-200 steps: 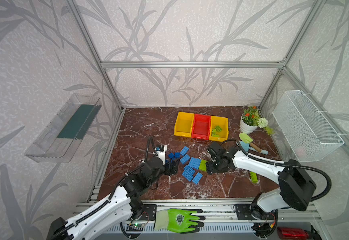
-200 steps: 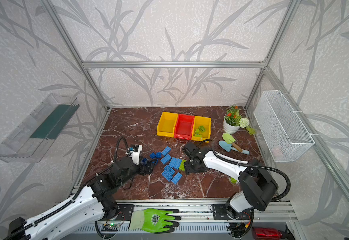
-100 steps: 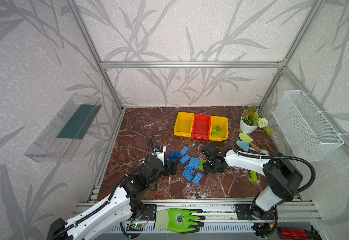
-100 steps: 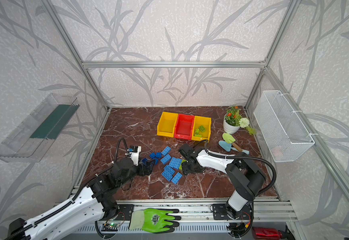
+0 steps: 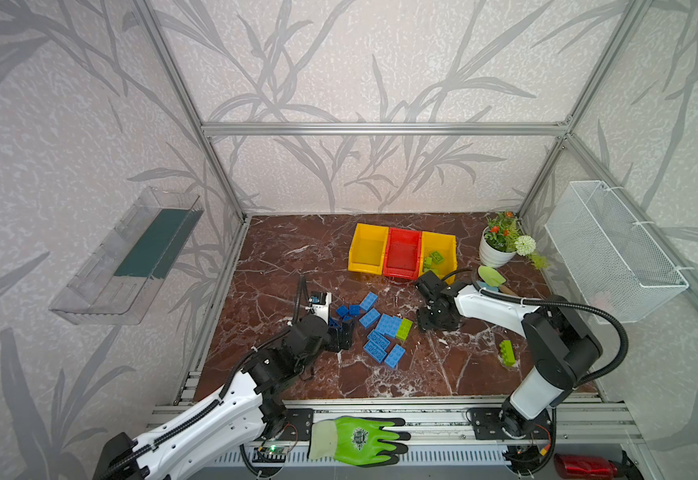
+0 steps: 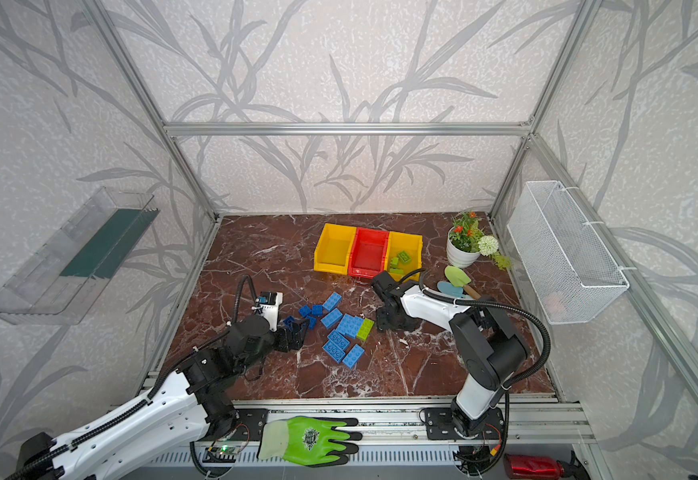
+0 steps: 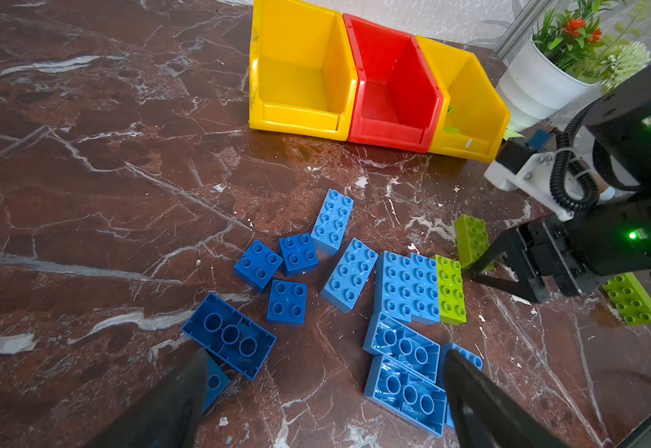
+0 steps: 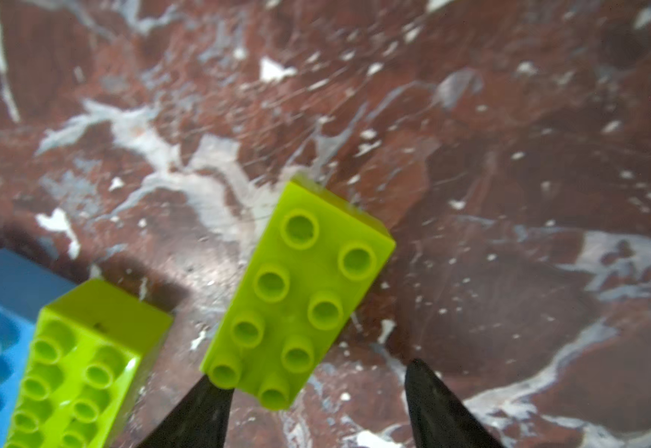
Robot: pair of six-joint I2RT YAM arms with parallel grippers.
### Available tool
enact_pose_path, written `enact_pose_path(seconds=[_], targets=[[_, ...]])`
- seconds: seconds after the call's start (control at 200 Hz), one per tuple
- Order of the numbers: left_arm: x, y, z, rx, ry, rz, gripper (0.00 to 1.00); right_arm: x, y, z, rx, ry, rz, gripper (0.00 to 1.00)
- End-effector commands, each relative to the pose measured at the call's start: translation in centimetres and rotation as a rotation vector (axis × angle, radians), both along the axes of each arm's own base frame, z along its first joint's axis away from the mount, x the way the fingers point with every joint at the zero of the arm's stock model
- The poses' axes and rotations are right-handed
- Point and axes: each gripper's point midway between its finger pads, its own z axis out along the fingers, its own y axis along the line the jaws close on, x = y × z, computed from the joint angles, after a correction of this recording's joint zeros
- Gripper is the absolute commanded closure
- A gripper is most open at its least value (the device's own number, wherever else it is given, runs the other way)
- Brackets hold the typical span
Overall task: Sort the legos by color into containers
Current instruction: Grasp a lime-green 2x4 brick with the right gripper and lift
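Lime brick (image 8: 296, 291) between parted right pincer (image 8: 314, 372) tips, ungripped; left pincer (image 7: 324, 353) wide open, empty.

blue lego cluster (image 5: 380, 332) packs mid table (image 5: 289, 257), bricks touching, tight gaps. left gripper (image 7: 324, 353) jaws wide, upturned blue bricks (image 7: 231, 335) just beside both fingers. right gripper (image 8: 314, 372) jaws apart over end of green brick (image 8: 296, 302); second green brick (image 8: 83, 360) near, narrow lane between. bins (image 5: 401, 237) wall off far side; flower pot (image 5: 495, 257), trowels (image 5: 491, 275) crowd right arm. third green brick (image 5: 506, 352) alone by right arm elbow. table bare far left and along front.
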Motion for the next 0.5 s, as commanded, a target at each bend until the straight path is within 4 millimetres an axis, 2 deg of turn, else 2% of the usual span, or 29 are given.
enact_pose_path(seconds=[0.0, 0.26, 0.495], targets=[[0.4, 0.0, 0.9, 0.009, -0.020, 0.013, 0.06, 0.2, -0.8, 0.3, -0.010, 0.006, 0.010, 0.30], [0.8, -0.5, 1.1, 0.011, -0.019, 0.005, 0.06, 0.3, 0.3, 1.4, 0.072, -0.014, 0.005, 0.30], [0.8, -0.7, 1.1, 0.004, -0.023, 0.000, 0.07, 1.6, 0.5, 2.6, 0.073, -0.060, -0.016, 0.30]])
